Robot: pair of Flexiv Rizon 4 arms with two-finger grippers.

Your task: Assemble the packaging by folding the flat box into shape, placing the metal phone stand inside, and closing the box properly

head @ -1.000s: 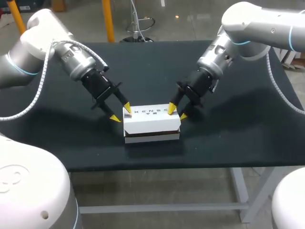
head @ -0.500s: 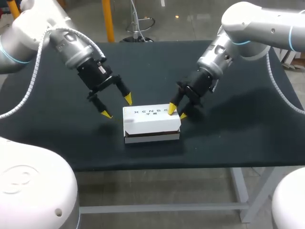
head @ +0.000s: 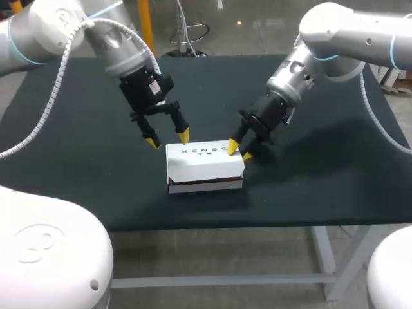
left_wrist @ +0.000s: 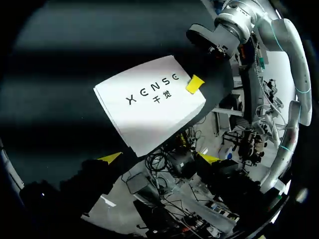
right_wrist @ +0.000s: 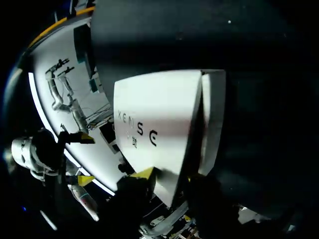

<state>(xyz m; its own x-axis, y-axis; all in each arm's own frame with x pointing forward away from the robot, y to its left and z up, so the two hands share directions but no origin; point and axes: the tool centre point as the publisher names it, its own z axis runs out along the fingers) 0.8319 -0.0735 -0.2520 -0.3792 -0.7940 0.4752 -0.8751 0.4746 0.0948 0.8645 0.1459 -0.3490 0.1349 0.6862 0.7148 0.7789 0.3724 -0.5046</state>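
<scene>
A white box point(head: 205, 165) with print on its lid lies on the black table point(head: 71, 167), a dark gap showing under the lid's front flap. My left gripper point(head: 168, 139) hangs open just behind the box's left rear corner, touching nothing. In the left wrist view the box point(left_wrist: 149, 102) lies ahead of that gripper point(left_wrist: 159, 158). My right gripper point(head: 239, 152) is open at the box's right end, one tip on the lid, the other beside the end wall. The right wrist view shows the box point(right_wrist: 159, 119) at that gripper point(right_wrist: 172, 181). No phone stand is visible.
The box sits near the table's front edge point(head: 212, 222). Bare black table surface lies to the left, to the right and behind it. The two arms come in over the rear corners.
My left gripper has lifted off the box's left end, opened wider, and swung back and toward the middle, turning as it went. The right gripper and the box have stayed in place.
</scene>
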